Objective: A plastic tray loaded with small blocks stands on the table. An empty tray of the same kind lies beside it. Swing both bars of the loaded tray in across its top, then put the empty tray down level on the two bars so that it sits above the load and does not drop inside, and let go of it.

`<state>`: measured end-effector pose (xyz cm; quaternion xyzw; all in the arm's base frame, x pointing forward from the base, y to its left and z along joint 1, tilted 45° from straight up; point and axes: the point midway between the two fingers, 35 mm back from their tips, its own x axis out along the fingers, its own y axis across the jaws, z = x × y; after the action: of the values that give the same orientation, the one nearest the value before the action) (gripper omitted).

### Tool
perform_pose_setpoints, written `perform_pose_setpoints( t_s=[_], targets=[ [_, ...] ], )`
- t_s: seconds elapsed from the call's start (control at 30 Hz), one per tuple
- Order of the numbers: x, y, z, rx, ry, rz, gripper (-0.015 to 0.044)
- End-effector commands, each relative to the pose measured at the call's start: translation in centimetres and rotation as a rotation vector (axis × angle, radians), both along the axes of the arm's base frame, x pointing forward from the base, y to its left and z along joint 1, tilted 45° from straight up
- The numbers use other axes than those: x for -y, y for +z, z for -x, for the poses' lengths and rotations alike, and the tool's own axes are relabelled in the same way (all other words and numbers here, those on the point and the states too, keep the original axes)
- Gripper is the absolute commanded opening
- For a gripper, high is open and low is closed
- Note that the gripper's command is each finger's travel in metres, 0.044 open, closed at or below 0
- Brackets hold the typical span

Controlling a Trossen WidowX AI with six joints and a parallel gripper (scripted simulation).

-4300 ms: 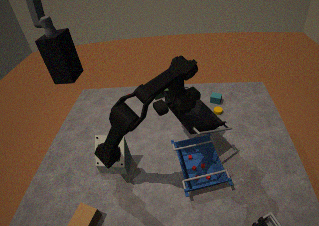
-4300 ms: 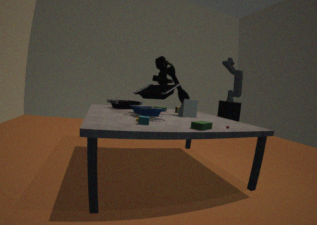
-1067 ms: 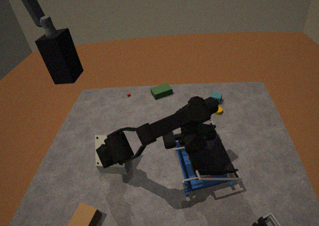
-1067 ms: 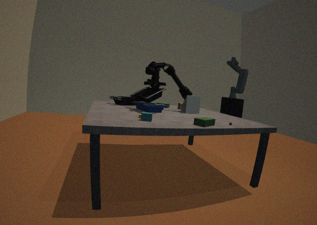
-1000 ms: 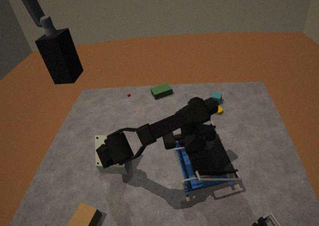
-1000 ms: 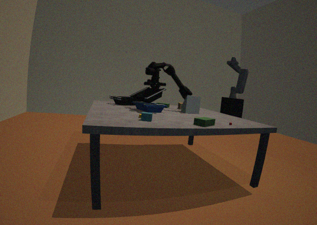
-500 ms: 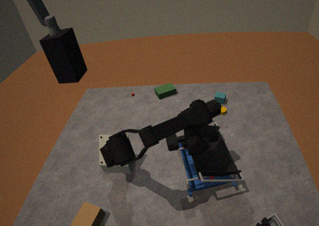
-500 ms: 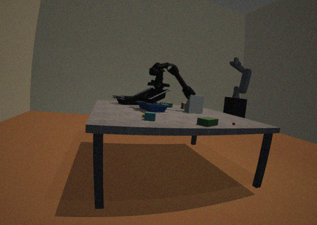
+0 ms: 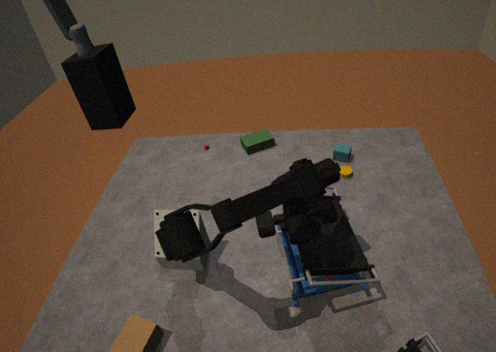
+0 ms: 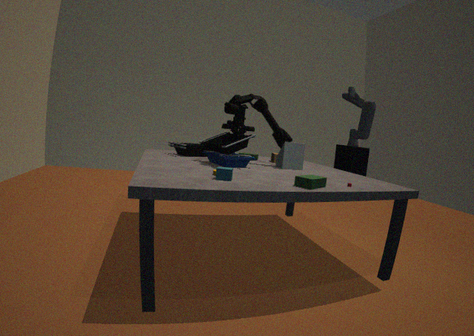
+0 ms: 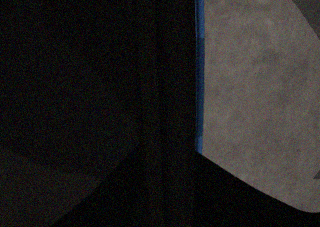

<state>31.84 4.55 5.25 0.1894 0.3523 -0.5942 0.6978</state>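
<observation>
So the end effector (image 9: 308, 236) (image 10: 238, 132) was pinching the black tray (image 9: 330, 239) (image 10: 233, 140), which sat tilted over the blue tray (image 9: 296, 264) (image 10: 229, 159) on the surface (image 9: 240, 300) (image 10: 184, 175). Couldn't tell if the two touched. A bit of red showed in the blue one's near end, but the arm and black tray hid most of the load and bars.

Other stuff around: in the top view, a green block (image 9: 257, 142) (image 10: 310, 181), a teal block (image 9: 342, 153) (image 10: 224, 173) and a tiny red bit (image 9: 206, 146) (image 10: 349, 184) lay along the far side. A yellow disc (image 9: 346, 171) (image 10: 215, 172) was near the teal block, and a tan block (image 9: 134, 334) (image 10: 274, 157) sat near left. Another dark item with pale bars (image 9: 428, 336) (image 10: 184, 146) poked in at near right. No brand or label was readable.
</observation>
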Motion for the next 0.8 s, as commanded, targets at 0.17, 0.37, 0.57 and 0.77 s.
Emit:
perform_pose_setpoints(
  t_s=[0.17, 0.37, 0.57, 0.77],
  targets=[
    [0.9, -0.4, 0.5, -0.003, -0.008, 0.001, 0.0000],
    [1.1, -0.6, 0.7, -0.003, -0.008, 0.001, 0.0000],
    [1.5, -0.9, 0.9, -0.003, -0.008, 0.001, 0.0000],
    [1.5, -0.9, 0.9, -0.003, -0.008, 0.001, 0.0000]
  ],
)
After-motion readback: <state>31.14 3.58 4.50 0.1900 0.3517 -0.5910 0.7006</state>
